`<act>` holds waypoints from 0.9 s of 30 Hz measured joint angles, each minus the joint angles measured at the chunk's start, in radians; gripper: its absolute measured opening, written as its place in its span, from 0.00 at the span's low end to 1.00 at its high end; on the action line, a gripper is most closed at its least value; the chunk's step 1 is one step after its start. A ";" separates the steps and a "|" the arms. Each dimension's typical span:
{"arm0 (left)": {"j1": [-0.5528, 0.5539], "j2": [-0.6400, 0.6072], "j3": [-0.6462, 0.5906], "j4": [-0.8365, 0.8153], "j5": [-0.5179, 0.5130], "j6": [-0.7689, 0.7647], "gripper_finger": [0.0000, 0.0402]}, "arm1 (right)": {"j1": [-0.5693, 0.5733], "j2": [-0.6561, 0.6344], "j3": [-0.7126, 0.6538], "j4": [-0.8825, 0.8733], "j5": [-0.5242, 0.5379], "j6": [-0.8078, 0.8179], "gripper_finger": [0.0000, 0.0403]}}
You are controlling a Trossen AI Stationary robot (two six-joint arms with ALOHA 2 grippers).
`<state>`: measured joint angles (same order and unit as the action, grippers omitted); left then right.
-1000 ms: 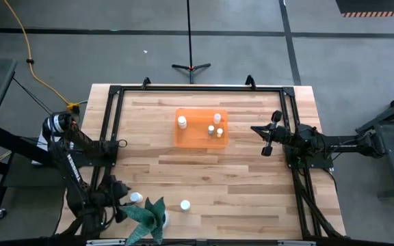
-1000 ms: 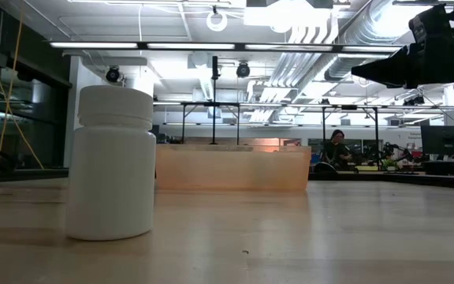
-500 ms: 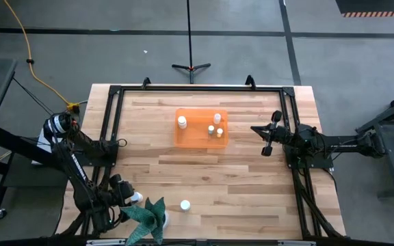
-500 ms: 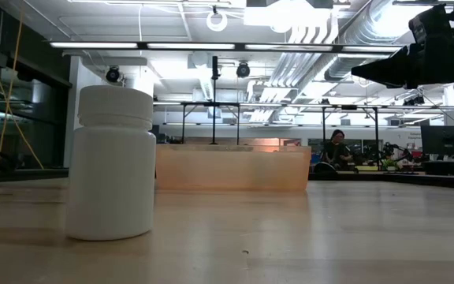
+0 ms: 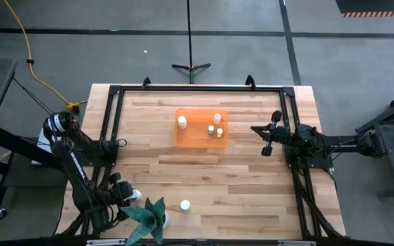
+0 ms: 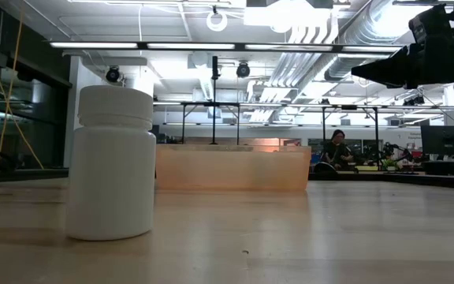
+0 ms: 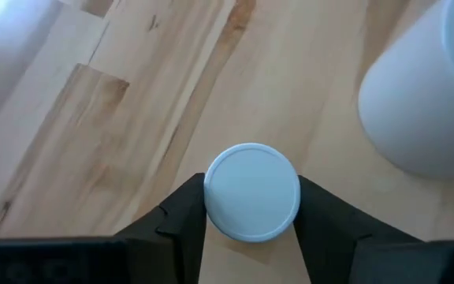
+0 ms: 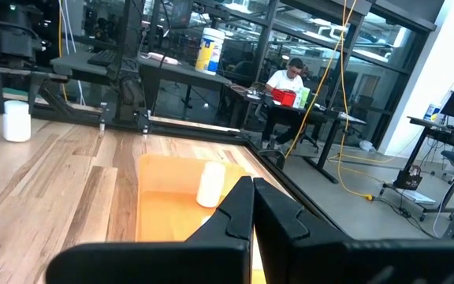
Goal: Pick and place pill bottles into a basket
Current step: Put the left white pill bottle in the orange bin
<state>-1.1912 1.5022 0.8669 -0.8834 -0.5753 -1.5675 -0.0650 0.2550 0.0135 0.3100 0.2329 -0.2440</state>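
A white pill bottle (image 7: pixel 252 192) stands near the table's near left corner, between the fingers of my left gripper (image 5: pixel 127 195), which is shut on it. A second bottle (image 5: pixel 185 204) stands alone on the wood near the front edge; it also shows large in the low view (image 6: pixel 113 162). The orange basket (image 5: pixel 195 140) sits at the table's middle far side and holds several bottles (image 5: pixel 182 121). My right gripper (image 5: pixel 265 141) hangs shut and empty to the right of the basket. My left gripper pinches the bottle between its two fingers (image 7: pixel 181 225), one on each side at the cap (image 7: pixel 211 207). The fingers come from above, pointing down. The bottle is upright, and only its cap top shows; whether its base is on the table I cannot tell.
A white pot (image 7: pixel 428 95) with a green spiky plant (image 5: pixel 146 215) stands close beside the held bottle, toward the near edge. A dark frame (image 5: pixel 108 123) runs along the table's left, far and right sides. Bare wood lies between the near bottles and the basket.
My left gripper has gone a little toward the table's right edge, closing in over the bottle beside the plant. My right arm and the other bottles have kept still.
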 joint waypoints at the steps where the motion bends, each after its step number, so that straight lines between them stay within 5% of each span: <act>1: 0.000 -0.010 0.000 -0.007 -0.003 -0.002 0.48 | 0.000 0.000 0.000 0.000 0.000 0.000 0.00; 6: 0.000 -0.082 0.014 -0.072 -0.016 -0.021 0.49 | 0.000 0.000 0.000 0.000 0.000 -0.004 0.00; 21: 0.003 -0.209 0.293 -0.612 -0.094 -0.065 0.49 | 0.000 0.000 0.000 0.000 0.000 -0.004 0.00; 27: 0.128 -0.226 0.402 -0.681 -0.180 0.046 0.48 | 0.000 0.000 0.000 0.000 0.000 -0.003 0.00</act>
<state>-1.0630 1.2762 1.2686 -1.5642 -0.7551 -1.5217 -0.0652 0.2550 0.0135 0.3103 0.2329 -0.2473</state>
